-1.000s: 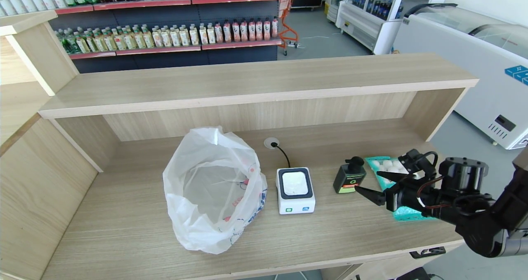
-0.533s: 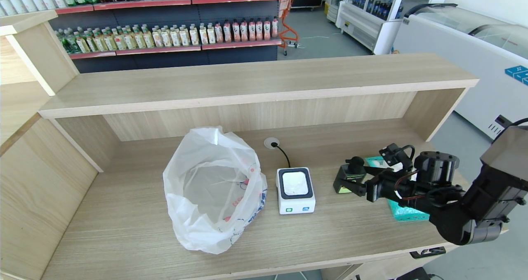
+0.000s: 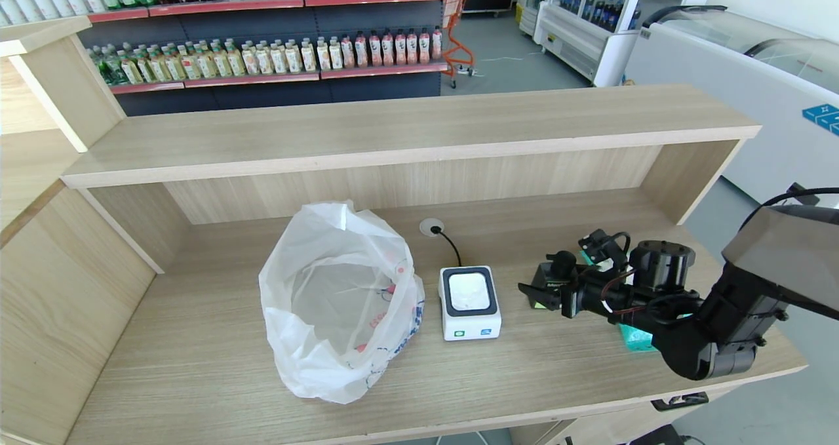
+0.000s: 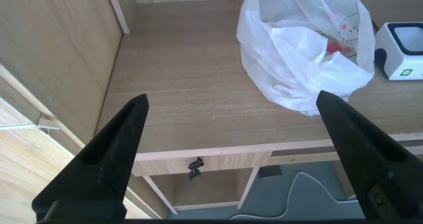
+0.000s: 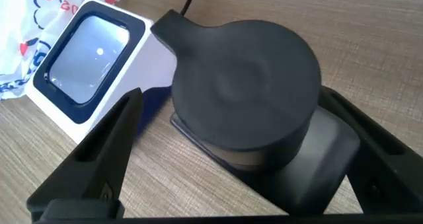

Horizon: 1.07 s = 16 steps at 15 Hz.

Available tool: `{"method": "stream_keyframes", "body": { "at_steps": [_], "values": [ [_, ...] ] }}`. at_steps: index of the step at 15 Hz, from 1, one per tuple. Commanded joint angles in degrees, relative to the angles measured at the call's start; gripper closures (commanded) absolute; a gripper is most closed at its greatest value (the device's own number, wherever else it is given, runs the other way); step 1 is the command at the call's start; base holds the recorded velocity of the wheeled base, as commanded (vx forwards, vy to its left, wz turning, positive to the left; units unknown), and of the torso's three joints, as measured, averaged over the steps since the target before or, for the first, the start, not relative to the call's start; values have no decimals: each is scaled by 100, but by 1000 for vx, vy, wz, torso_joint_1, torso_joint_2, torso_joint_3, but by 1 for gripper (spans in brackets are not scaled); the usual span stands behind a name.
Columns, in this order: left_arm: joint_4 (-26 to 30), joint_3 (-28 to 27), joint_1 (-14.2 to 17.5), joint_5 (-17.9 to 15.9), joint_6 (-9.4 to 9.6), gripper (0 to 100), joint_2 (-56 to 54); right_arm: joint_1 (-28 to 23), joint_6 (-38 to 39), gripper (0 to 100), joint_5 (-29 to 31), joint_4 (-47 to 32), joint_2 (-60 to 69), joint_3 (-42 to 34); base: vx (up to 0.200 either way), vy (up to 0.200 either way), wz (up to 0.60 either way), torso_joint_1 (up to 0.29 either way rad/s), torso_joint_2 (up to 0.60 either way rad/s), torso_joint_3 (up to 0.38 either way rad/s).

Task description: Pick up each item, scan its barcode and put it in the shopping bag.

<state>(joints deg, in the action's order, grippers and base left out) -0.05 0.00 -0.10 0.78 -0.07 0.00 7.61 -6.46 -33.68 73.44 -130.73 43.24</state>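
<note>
A small dark bottle (image 3: 561, 260) with a black cap (image 5: 244, 112) stands upright on the counter, right of the scanner. My right gripper (image 3: 543, 282) is open at the bottle, one finger on each side of it; its fingers (image 5: 99, 164) are wide of the cap. A teal packet (image 3: 632, 335) lies right of the bottle, mostly hidden by my right arm. The white shopping bag (image 3: 341, 301) stands open at the counter's middle left. My left gripper (image 4: 231, 98) hangs open and holds nothing, off the counter's front edge on the bag's left side.
A white barcode scanner (image 3: 468, 301) with a dark-framed glass top (image 5: 86, 65) sits between bag and bottle, its cable running back to a grommet (image 3: 431, 227). A raised shelf (image 3: 406, 130) and side walls enclose the wooden counter (image 3: 196, 353).
My right arm has swung left, from over the teal packet to the bottle, so its open fingers now straddle it. Bag, scanner and bottle have not moved.
</note>
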Motion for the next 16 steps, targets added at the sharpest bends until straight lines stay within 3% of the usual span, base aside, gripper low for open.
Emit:
{"method": "stream_keyframes", "body": {
  "at_steps": [1, 8, 15, 16],
  "values": [
    [-4, 0, 1, 1, -1, 0, 9, -22, -101, 0, 2, 30, -163, 141, 0, 0, 0, 0, 0, 0],
    [-4, 0, 1, 1, -1, 0, 9, -31, -338, 0, 2, 48, -277, 238, 0, 0, 0, 0, 0, 0],
    [-4, 0, 1, 1, -1, 0, 9, -198, -356, 0, -174, 997, -796, 334, 0, 0, 0, 0, 0, 0],
    [5, 0, 1, 1, -1, 0, 9, -198, -356, 100, -209, 1094, -840, 334, 0, 0, 0, 0, 0, 0]
  ]
}}
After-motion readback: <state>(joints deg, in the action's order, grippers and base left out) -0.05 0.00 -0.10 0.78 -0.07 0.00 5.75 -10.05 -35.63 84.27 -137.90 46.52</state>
